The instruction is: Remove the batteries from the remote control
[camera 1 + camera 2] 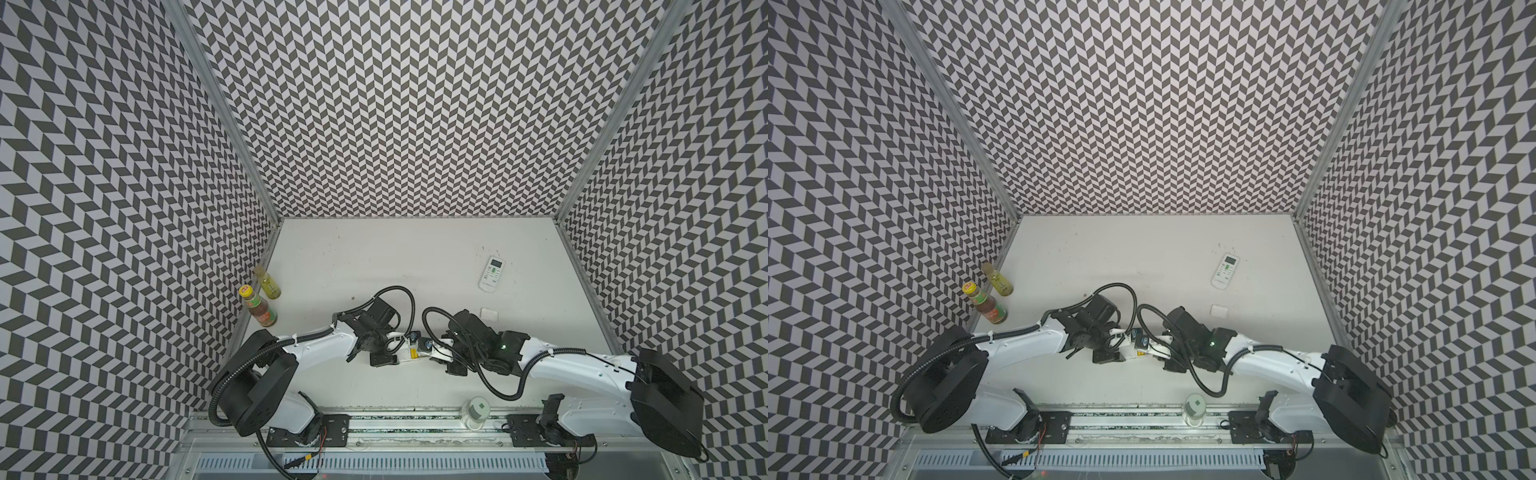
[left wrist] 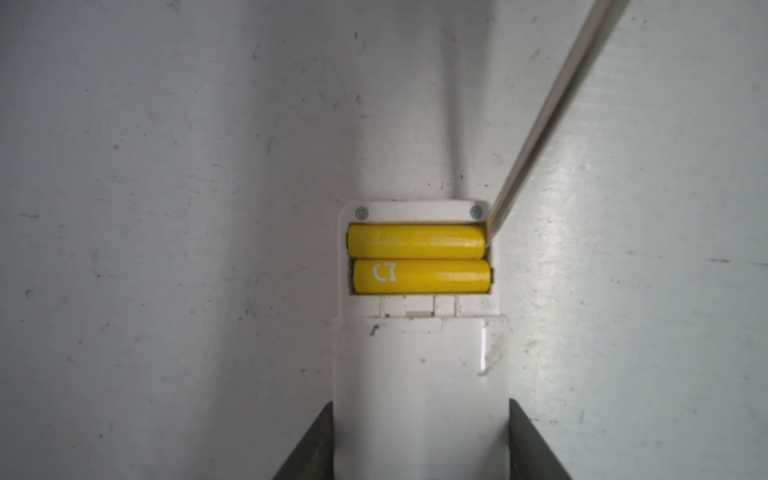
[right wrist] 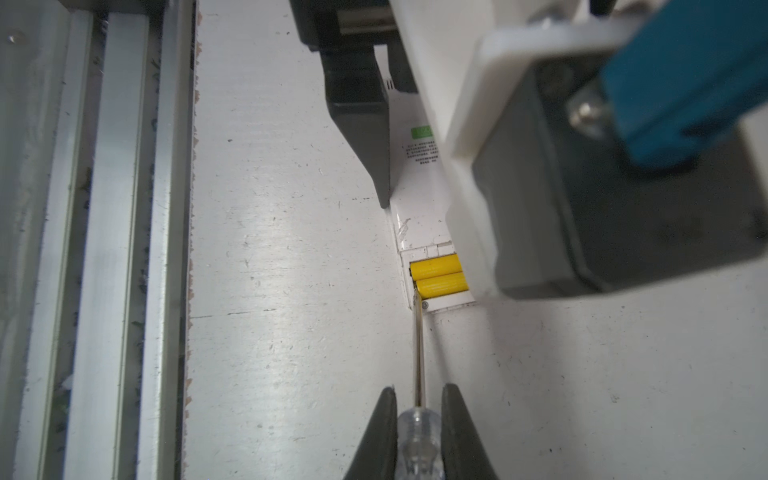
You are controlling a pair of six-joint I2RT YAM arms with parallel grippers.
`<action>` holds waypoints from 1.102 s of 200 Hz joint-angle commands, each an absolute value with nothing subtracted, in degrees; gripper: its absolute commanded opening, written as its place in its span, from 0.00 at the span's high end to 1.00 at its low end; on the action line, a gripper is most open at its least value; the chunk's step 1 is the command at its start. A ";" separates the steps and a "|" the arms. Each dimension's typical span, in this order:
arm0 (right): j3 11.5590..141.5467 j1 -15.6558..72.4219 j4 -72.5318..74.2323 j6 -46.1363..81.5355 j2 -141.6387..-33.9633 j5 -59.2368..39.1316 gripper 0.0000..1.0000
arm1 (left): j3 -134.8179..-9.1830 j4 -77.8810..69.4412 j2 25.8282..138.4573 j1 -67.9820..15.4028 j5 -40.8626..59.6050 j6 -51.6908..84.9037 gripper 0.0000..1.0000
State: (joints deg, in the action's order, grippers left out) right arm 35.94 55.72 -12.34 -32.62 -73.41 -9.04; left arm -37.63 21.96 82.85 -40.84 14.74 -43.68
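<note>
Batteries [image 2: 417,242] side by side in remote [image 2: 419,365]

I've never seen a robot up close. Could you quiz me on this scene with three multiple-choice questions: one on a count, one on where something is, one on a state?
1. How many yellow batteries lie in the open bay of the remote control?
A. One
B. Two
C. Four

2. Where is the tip of the screwdriver?
A. Lifted high above the remote control
B. Tucked under the remote control
C. At the end of one of the yellow batteries

3. What state is the right gripper in?
A. Open and empty
B. Shut on the screwdriver's handle
C. Shut on a battery

Answers:
1 B: two cells lie side by side in the bay.
2 C: the metal shaft ends at the bay's corner, against a cell's end.
3 B: the clear handle sits pinched between its fingers.
</note>
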 commanded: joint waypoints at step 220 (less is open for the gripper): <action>30.94 59.09 4.86 -37.22 -68.46 6.46 1.00 | -38.71 22.90 83.48 -41.31 17.27 -43.86 0.58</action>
